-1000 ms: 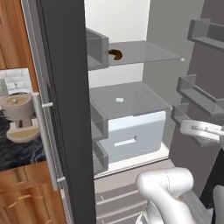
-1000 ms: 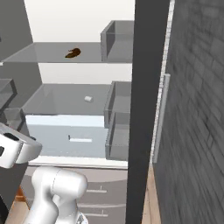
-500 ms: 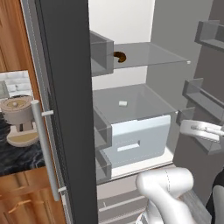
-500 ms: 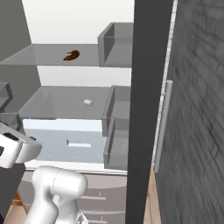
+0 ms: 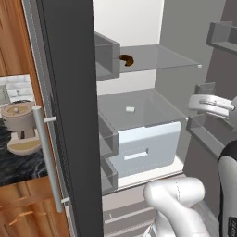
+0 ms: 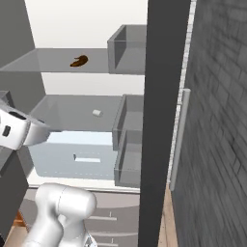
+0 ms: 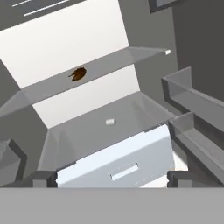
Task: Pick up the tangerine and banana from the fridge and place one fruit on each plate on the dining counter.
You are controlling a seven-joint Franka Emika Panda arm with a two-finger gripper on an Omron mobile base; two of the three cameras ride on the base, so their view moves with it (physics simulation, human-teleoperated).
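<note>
From my feed the fridge (image 5: 69,115) is open and the banana (image 6: 79,61) sits on the upper glass shelf (image 6: 48,60). My tool (image 7: 112,178) is spread wide, holding nothing. No readable labels anywhere, just a tiny white block (image 5: 130,109) on the drawer (image 5: 146,148) lid.

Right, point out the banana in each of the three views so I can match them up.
Left base view: the banana lies at the back left of the upper glass shelf, partly behind a door bin.
Right base view: the banana lies mid-shelf, upper left of the picture.
Hand view: the banana lies on the tilted shelf, upper left.
Shared landmark: the small white block on the shelf below.
</note>
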